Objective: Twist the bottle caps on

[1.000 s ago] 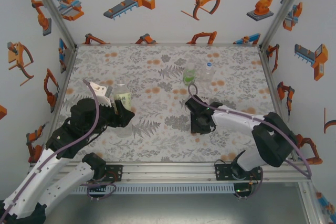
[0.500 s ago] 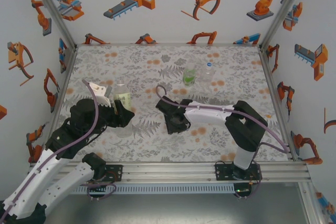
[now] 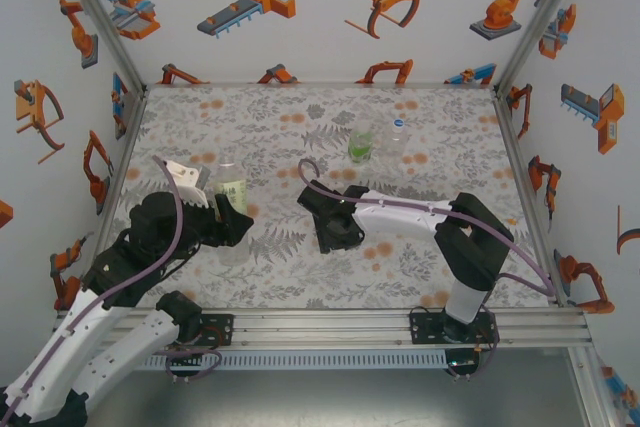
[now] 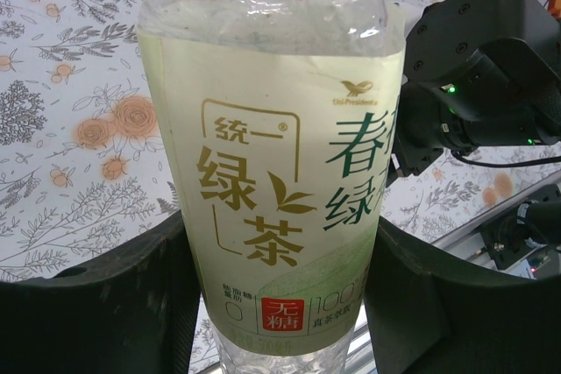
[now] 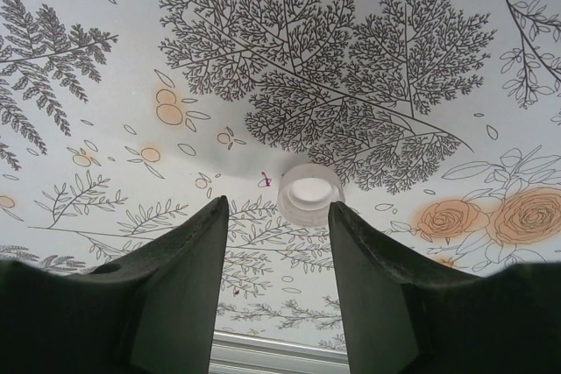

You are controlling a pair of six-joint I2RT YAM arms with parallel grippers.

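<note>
Looking down my right gripper (image 5: 278, 209), I see its fingers spread with nothing between them. The cap (image 5: 309, 192) lies on the table (image 5: 421, 59), seemingly hollow up, just beyond the tips and nearer one finger. My left gripper (image 3: 230, 221) pinches the bottle (image 4: 272, 172) upright.

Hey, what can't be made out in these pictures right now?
Left wrist view: the green-tea bottle has its neck and mouth cut off by the top edge.
Top view: the right gripper hides its fingertips under its own body.
Top view: the green-labelled bottle and the clear bottle at the back are too small to tell whether they are closed.
</note>
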